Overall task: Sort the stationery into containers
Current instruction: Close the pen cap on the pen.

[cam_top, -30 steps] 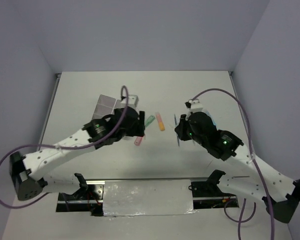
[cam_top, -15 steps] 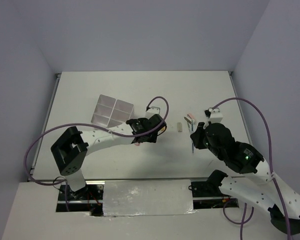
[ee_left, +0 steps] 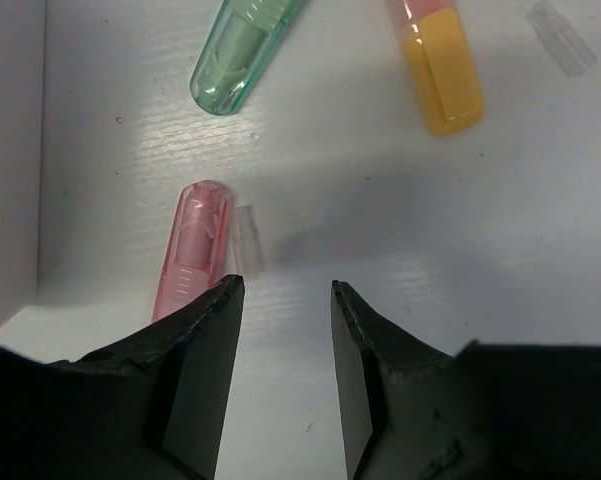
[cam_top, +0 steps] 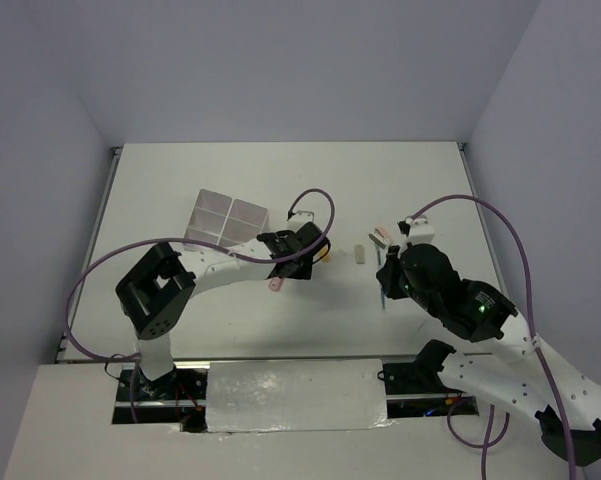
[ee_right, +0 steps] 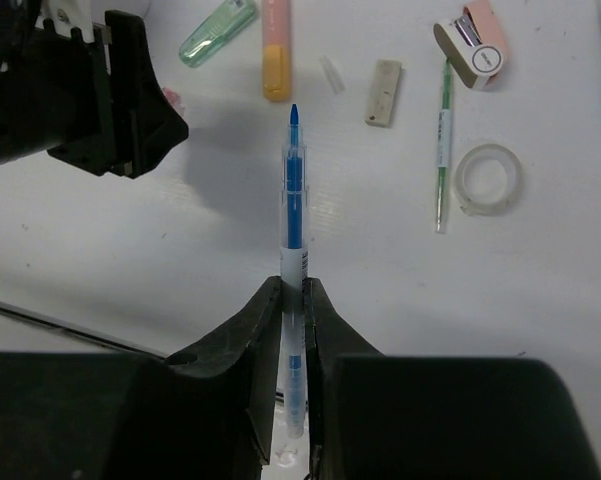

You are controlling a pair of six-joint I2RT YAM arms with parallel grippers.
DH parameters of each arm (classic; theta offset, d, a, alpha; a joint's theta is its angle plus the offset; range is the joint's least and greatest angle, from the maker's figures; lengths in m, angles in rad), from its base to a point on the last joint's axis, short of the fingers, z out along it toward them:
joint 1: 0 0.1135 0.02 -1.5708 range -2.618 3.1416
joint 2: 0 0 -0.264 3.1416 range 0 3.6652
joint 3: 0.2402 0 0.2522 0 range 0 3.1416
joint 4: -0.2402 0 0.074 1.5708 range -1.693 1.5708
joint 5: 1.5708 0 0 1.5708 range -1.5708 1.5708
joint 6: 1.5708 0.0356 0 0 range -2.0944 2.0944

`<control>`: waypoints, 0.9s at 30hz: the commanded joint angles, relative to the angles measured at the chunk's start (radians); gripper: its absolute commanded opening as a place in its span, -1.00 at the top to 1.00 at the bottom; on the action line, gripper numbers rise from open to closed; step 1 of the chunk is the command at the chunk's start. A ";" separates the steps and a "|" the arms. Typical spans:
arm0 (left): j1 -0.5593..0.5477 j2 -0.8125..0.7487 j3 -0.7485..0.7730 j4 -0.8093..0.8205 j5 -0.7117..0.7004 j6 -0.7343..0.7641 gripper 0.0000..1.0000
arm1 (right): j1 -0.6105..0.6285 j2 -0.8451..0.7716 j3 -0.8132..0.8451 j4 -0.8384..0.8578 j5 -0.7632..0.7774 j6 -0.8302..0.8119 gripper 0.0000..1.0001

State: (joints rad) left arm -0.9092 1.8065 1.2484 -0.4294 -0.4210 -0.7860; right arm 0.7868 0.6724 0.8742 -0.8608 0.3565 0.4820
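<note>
Over the last second the left gripper (ee_left: 283, 292) has narrowed from wide to about half span, yet nothing sits between its fingers. The pink marker (ee_left: 192, 255) lies on the table (ee_left: 480, 250) just outside the finger at the left of the wrist view, with a small clear cap (ee_left: 246, 240) beside it. This closure appears to have captured nothing, so a re-aim toward the marker is probably needed. The right gripper (ee_right: 292, 290) remains clamped narrow on the blue pen (ee_right: 294, 190). The six-compartment box (cam_top: 226, 222) stands near the left gripper; neither item is in it.
</note>
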 commanded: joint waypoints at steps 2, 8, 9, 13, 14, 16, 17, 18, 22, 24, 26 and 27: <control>0.009 0.036 0.020 0.011 -0.013 -0.048 -0.06 | -0.001 -0.005 -0.017 0.057 -0.001 -0.010 1.00; 0.013 0.057 0.025 0.001 -0.035 -0.073 -0.05 | -0.001 0.022 -0.015 0.042 0.024 0.000 1.00; 0.013 0.062 0.028 0.000 -0.036 -0.076 -0.05 | -0.001 0.027 -0.015 0.043 0.022 0.000 1.00; 0.020 0.077 0.028 -0.003 -0.039 -0.087 -0.04 | -0.001 0.029 -0.027 0.054 0.012 -0.003 1.00; 0.020 0.079 0.028 -0.006 -0.042 -0.093 -0.04 | -0.001 0.027 -0.029 0.054 0.010 -0.003 1.00; 0.021 0.076 0.019 0.001 -0.048 -0.096 -0.04 | -0.001 0.027 -0.029 0.054 0.010 -0.005 1.00; 0.020 0.076 0.017 0.004 -0.047 -0.098 -0.04 | -0.001 0.029 -0.026 0.052 0.012 -0.003 1.00; 0.021 0.079 0.016 0.004 -0.048 -0.098 -0.04 | -0.001 0.030 -0.026 0.048 0.013 -0.002 1.00; 0.023 0.086 0.020 0.008 -0.048 -0.096 -0.03 | -0.001 0.033 -0.021 0.046 0.012 -0.003 1.00; 0.026 0.093 0.020 0.008 -0.045 -0.094 -0.02 | -0.001 0.035 -0.020 0.045 0.012 -0.002 1.00; 0.027 0.096 0.020 0.009 -0.044 -0.099 -0.02 | -0.001 0.035 -0.018 0.042 0.009 -0.003 1.00; 0.027 0.094 0.014 0.011 -0.042 -0.102 -0.01 | -0.001 0.035 -0.018 0.043 0.010 -0.003 1.00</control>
State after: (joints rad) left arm -0.8886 1.8874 1.2503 -0.4320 -0.4484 -0.8688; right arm 0.7868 0.7048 0.8539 -0.8497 0.3580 0.4812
